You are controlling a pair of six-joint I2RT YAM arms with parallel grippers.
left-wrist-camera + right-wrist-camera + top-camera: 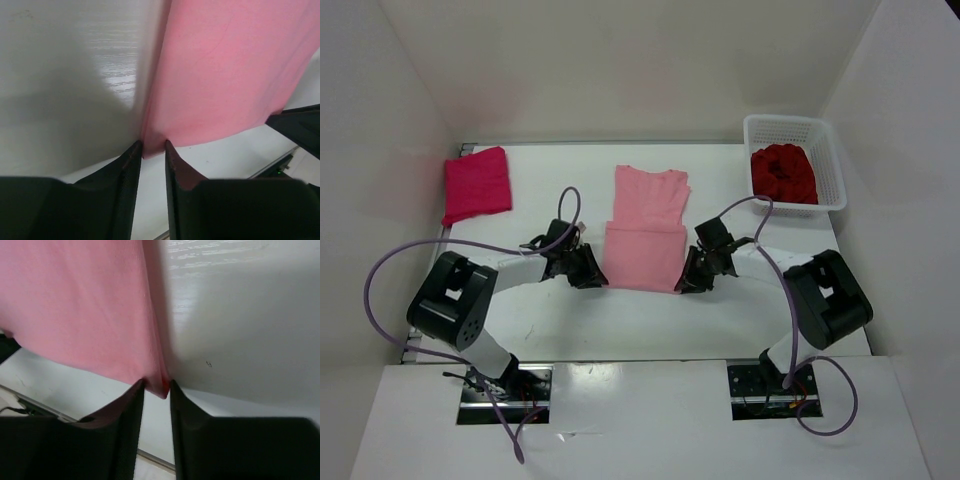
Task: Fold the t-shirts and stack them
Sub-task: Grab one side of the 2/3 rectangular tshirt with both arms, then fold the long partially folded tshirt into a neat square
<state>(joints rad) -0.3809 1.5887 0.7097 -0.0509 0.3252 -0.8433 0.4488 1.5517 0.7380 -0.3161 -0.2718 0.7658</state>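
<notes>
**Both Grippers Held the Pink Shirt's Near Hem, With the Fold Lying Away From the Arms**

At the far left of the table (640, 330) lay the magenta-red shirt (477, 185), already a compact folded rectangle and well apart from both arms.

Next came the left gripper (595, 278). Its jaws were drawn in tight on the near-left corner of the salmon pink shirt (647, 230). The left wrist view showed that corner filling the narrow gap at the left gripper (151, 150), with the cloth (225, 70) spreading up and to the right of it.

The salmon pink shirt sat at the middle of the table, its long axis running straight away from the arm bases and its collar end farthest off. Its near edge stretched crosswise between the two hands.

The right gripper (685, 282) mirrored the left. In its own wrist view the right gripper (157, 387) pinched the near-right corner, with the cloth (75, 305) running off to the left.

Each arm was about equally near its own corner, and nearly all of the shirt lay beyond the fingertips. The coming move therefore probably called for both hands to carry the hem forward together, along that long axis.

At the far right stood the basket (830, 150), holding the dark crimson shirt (784, 172) in a crumpled heap, not yet folded.
</notes>
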